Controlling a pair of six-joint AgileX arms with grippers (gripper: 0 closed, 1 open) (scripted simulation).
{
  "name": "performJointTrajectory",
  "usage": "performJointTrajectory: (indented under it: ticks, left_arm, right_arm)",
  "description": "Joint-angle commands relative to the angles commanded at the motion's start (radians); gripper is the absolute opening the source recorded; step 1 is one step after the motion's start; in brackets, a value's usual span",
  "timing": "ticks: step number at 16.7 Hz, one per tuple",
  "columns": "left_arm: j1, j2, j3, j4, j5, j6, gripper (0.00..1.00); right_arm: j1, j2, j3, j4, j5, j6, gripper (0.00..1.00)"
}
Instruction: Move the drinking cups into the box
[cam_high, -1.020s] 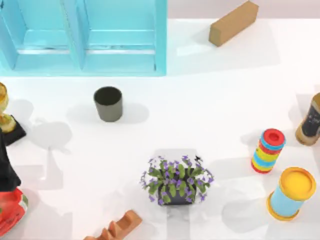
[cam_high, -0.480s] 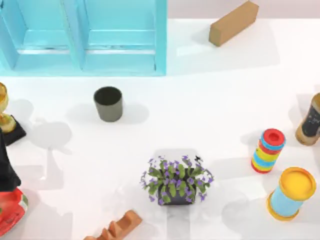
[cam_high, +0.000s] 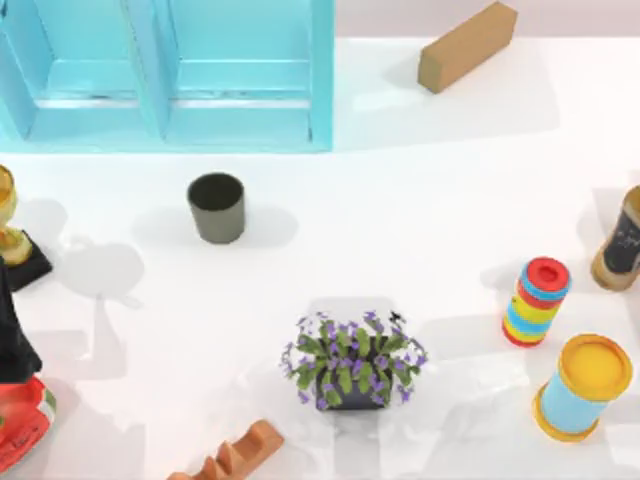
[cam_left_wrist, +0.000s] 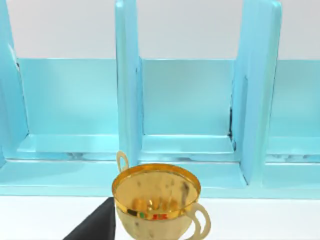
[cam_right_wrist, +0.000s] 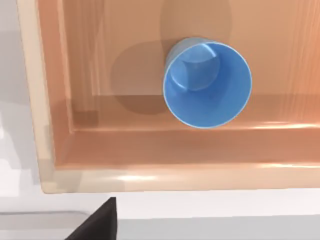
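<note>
1. Status, blue drinking cup (cam_right_wrist: 207, 85): the right wrist view looks straight down on it, standing upright and mouth up inside a walled compartment (cam_right_wrist: 55, 100). I judge this to be a compartment of the box and this cup delivered.
2. Status, olive-grey drinking cup (cam_high: 216, 207): not done. It stands upright on the table (cam_high: 420, 200), just in front of the light-blue rack and apart from its front wall.
3. Appearance: the olive-grey cup is a plain, handleless, tapered tumbler with a black interior, and it is empty.
4. Right end effector (cam_right_wrist: 97, 220): it is positioned above the blue cup; its opening cannot be told.
5. Left end effector (cam_left_wrist: 95, 227): it is at the table's left, beside a gold trophy cup (cam_left_wrist: 157, 200) and facing the light-blue rack's dividers; its opening cannot be told.
6. Remaining work: one cup to lift into the box.
</note>
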Motion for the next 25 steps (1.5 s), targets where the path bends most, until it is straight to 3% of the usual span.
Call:
performJointTrajectory:
  ticks: [4, 8, 12, 20, 25]
  left_arm:
    - [0.0, 0.0, 0.0, 0.0, 0.0, 0.0, 1.0]
    - [0.0, 0.0, 0.0, 0.0, 0.0, 0.0, 1.0]
    - [0.0, 0.0, 0.0, 0.0, 0.0, 0.0, 1.0]
    - [0.0, 0.0, 0.0, 0.0, 0.0, 0.0, 1.0]
    - [0.0, 0.0, 0.0, 0.0, 0.0, 0.0, 1.0]
  right_arm:
    - [0.015, 0.014, 0.009, 0.003, 0.003, 0.012, 1.0]
    - [0.161, 0.156, 0.158, 0.002, 0.038, 0.153, 1.0]
    - [0.425, 0.434, 0.464, -0.003, 0.113, 0.408, 1.0]
    - [1.093, 1.064, 1.198, 0.014, 0.281, 1.048, 1.0]
    - [1.349, 1.266, 1.459, 0.073, 0.352, 1.308, 1.0]
